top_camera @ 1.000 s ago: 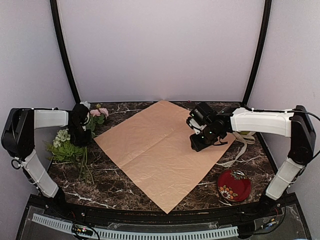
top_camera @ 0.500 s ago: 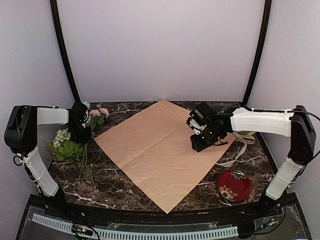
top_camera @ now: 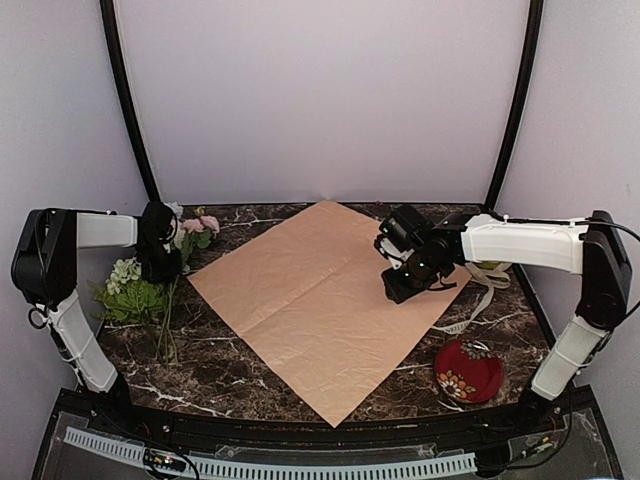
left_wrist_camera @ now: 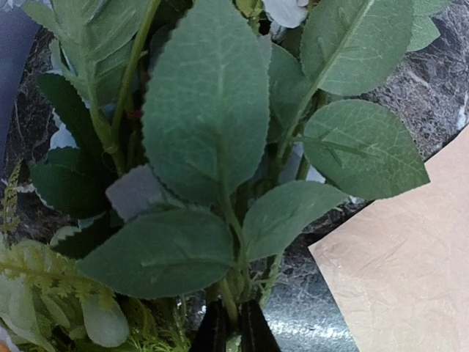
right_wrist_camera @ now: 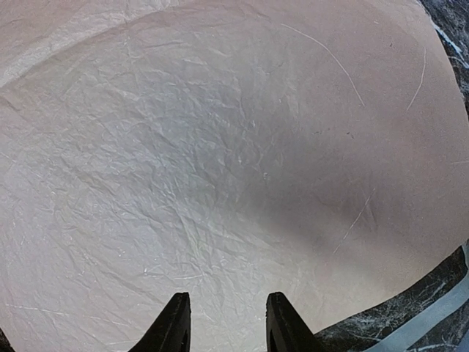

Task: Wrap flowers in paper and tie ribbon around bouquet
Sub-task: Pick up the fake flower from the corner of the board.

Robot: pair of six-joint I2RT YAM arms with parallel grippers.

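The left pincer (left_wrist_camera: pixel 234 331) is clenched on stems of the flowers (top_camera: pixel 135 298) at nine o'clock on the tabletop (top_camera: pixel 230 375). Best to lift gently, then lay them diagonally across the central paper (top_camera: pixel 310 300). The right pincer (right_wrist_camera: pixel 223 323) hovers released above it.

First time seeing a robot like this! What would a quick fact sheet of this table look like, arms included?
surface: dark marble table
middle: paper spread flat
left side: flowers beside the paper
left arm: left gripper shut on a stem of the flowers
right arm: right gripper open, empty, over the paper
right side: ribbon lying loose; red patterned dish nearer the front
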